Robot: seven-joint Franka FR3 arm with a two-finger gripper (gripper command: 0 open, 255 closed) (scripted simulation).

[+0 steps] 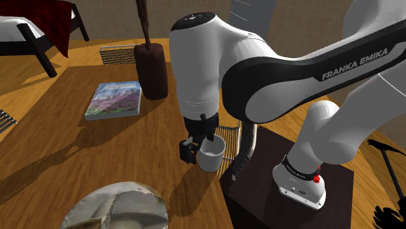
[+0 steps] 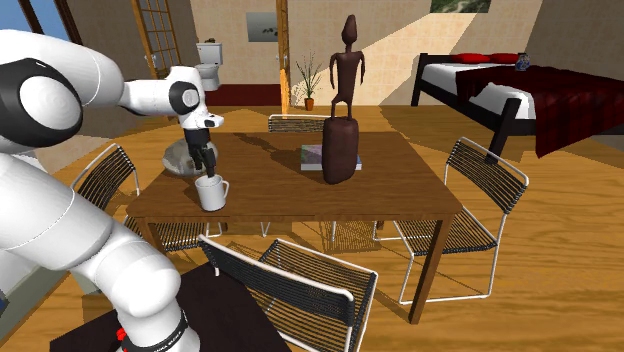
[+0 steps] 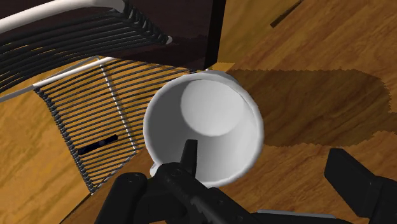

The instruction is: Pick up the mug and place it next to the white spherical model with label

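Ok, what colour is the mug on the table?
The mug is plain white, no pattern; it shows best in the wrist view.

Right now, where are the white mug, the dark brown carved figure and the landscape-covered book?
white mug (image 1: 213, 160): shoulder view, on its outer wall.
dark brown carved figure (image 2: 340, 150): second exterior view, on its wide base.
landscape-covered book (image 1: 114, 99): shoulder view, middle of its cover.

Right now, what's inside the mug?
The mug looks empty: its plain white inner wall and bottom show in the wrist view. One black finger crosses the near rim and covers a strip of the inner wall there.
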